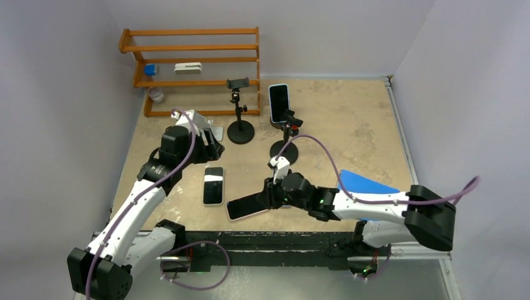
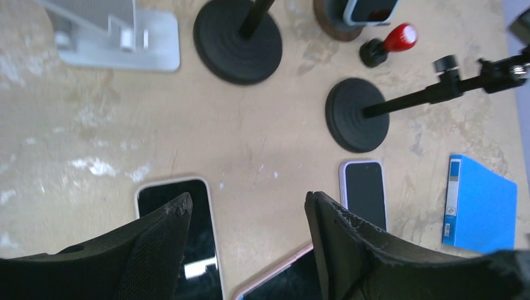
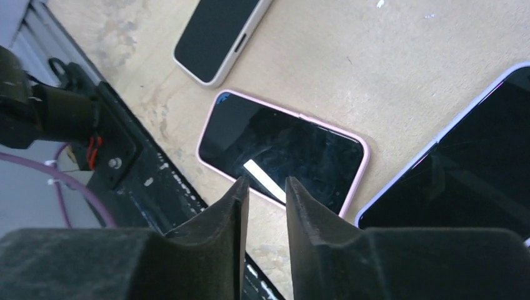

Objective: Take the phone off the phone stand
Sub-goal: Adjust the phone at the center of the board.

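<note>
A phone in a pale blue case point(image 1: 279, 100) stands upright in a round wooden stand at the back middle; its lower end shows in the left wrist view point(image 2: 370, 9) in the wooden base point(image 2: 329, 25). My left gripper point(image 1: 209, 147) point(image 2: 247, 206) is open and empty, above the table over a white-cased phone point(image 1: 213, 185) point(image 2: 178, 240) lying flat. My right gripper point(image 1: 270, 195) point(image 3: 265, 187) is empty, its jaws a narrow gap apart, just above a pink-cased phone point(image 1: 247, 206) point(image 3: 281, 150) lying flat. A lavender-cased phone point(image 3: 469, 169) point(image 2: 364, 194) lies beside it.
Two black tripod stands with round bases point(image 1: 240, 132) point(image 1: 283, 149) stand mid-table, clamps empty. A silver stand point(image 1: 215, 132) point(image 2: 112, 37) is by my left gripper. A blue folder point(image 1: 369, 184) lies right. A wooden rack point(image 1: 190, 62) stands at the back left. The table's front edge point(image 3: 125, 156) is close.
</note>
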